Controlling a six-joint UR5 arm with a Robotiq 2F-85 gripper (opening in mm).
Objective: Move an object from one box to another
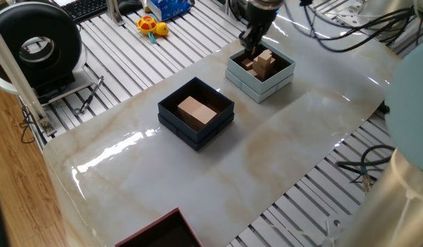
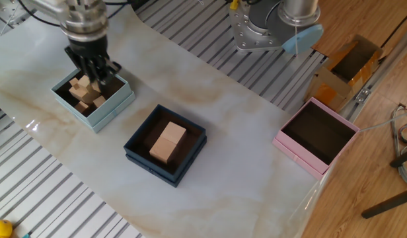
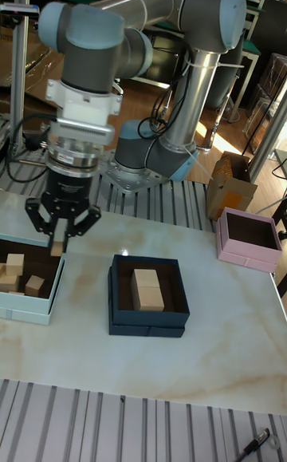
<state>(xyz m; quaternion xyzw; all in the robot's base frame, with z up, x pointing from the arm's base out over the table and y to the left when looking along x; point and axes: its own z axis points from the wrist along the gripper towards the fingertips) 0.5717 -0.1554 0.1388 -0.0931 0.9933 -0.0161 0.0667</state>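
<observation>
The pale blue-white box (image 1: 280, 77) (image 2: 106, 109) (image 3: 24, 309) holds several small wooden cubes. My gripper (image 1: 251, 49) (image 2: 92, 74) (image 3: 58, 248) hangs low over this box, near the side that faces the dark box. In the tall fixed view a small light-brown cube (image 3: 57, 248) sits between the fingertips, which are shut on it. The dark navy-black box (image 1: 213, 129) (image 2: 149, 162) (image 3: 147, 323) stands beside the pale one. It holds only two tan wooden cubes side by side.
A pink box (image 2: 301, 156) (image 3: 247, 257) stands at the far end of the marble sheet, with a cardboard box (image 2: 342, 66) beyond it. The arm's base (image 2: 269, 30) is behind the table. The same pink box (image 1: 163, 230) pokes in at one edge.
</observation>
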